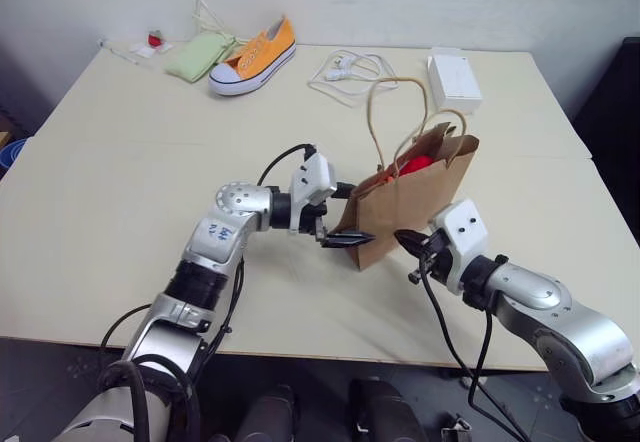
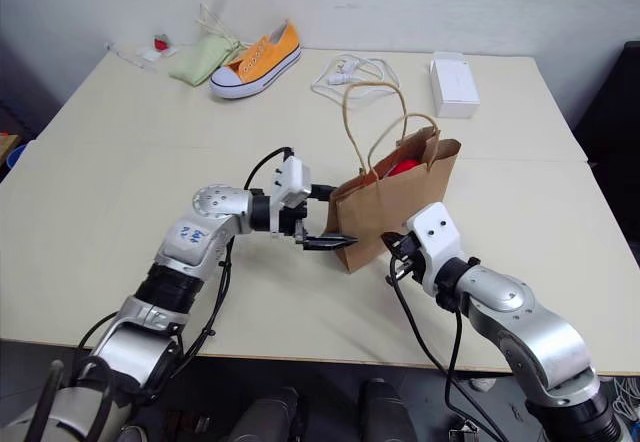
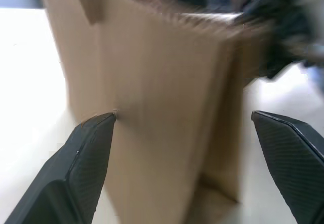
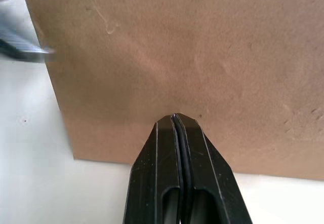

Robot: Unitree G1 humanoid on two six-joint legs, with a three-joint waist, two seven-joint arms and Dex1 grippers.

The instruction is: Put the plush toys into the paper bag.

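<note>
Left gripper point(image 1: 345, 224): wide open, holding nothing, pointing level across toward the right, fingers straddling the near-left corner of the paper bag point(image 1: 405, 207). In the left wrist view, bag edge dead centre between the two black fingers point(image 3: 86, 148), not yet pinched.

Right gripper point(image 1: 410, 244): clamped fully shut, nothing between the fingers, tips right at the bag's broad near face low down; contact likely, can't confirm.

Bag: upright mid-table, tall axis vertical, mouth open upward, both cord handles standing up. Red plush toy point(image 1: 415, 165) already inside, peeking over the rim. Some orange beside it at the rim, probably the orange plush, can't tell for sure.

Key relation: bag sits between the two grippers, left one nearer a graspable edge, right one just bracing the flat side. Looks mostly done; next likely steadying or tidying the bag.

Sneaker point(image 1: 254, 55) and white box point(image 1: 454, 77) at the far edge, well apart.
</note>
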